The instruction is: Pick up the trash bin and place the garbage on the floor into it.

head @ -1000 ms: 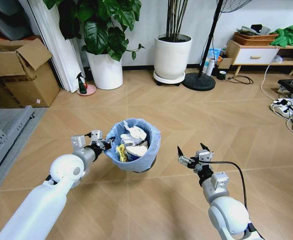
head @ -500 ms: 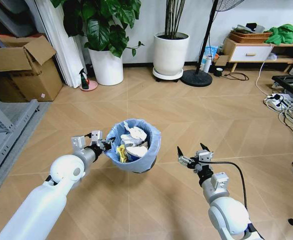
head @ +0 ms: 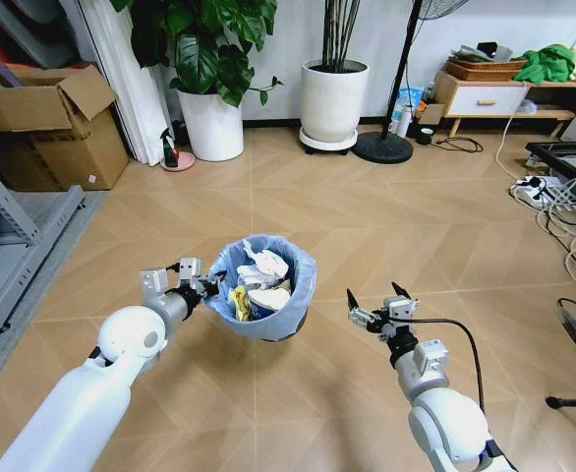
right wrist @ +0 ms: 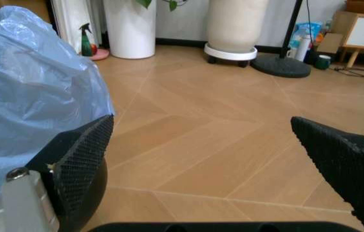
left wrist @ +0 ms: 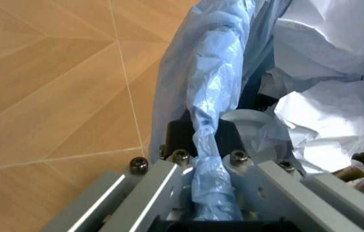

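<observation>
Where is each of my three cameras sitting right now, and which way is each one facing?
Head view: from the head, down at the wood-look tile floor; both arms show, left end effector, right end effector.
Left wrist view: along its fingers, clamped on the rim of the small dark bin with the crinkly blue bag.
Right wrist view: between its open fingers, across the floor.
Shared: the blue-bagged bin, in all three.

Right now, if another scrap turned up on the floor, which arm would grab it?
Probably the right. Its end effector is open and empty beside the trash bin, while the left end effector is clamped on the bin's rim.
</observation>
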Controlling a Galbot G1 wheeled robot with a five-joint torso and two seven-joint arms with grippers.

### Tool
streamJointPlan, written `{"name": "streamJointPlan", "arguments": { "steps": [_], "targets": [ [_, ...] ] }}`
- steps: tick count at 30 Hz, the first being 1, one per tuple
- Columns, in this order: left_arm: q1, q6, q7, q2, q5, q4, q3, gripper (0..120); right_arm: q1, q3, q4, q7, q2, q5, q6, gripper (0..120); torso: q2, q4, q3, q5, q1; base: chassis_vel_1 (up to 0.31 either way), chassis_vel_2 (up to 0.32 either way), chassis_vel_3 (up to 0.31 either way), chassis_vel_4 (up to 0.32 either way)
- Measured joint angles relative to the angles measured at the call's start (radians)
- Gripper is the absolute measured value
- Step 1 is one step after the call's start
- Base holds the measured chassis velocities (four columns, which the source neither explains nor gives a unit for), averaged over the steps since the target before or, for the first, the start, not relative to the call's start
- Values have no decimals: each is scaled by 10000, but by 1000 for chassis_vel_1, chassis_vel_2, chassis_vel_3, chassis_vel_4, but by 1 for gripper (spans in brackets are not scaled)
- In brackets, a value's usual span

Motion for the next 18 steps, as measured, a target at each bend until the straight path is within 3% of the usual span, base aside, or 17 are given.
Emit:
{"name": "streamJointPlan", "arguments": {
  "steps": [18],
  "targets": [
    [73,-20,17,6,40,-38,-30,0,-6,-26,-82,16,34,83,163,100,0,-1,1,3,1,1,-8,4,8]
  ]
}}
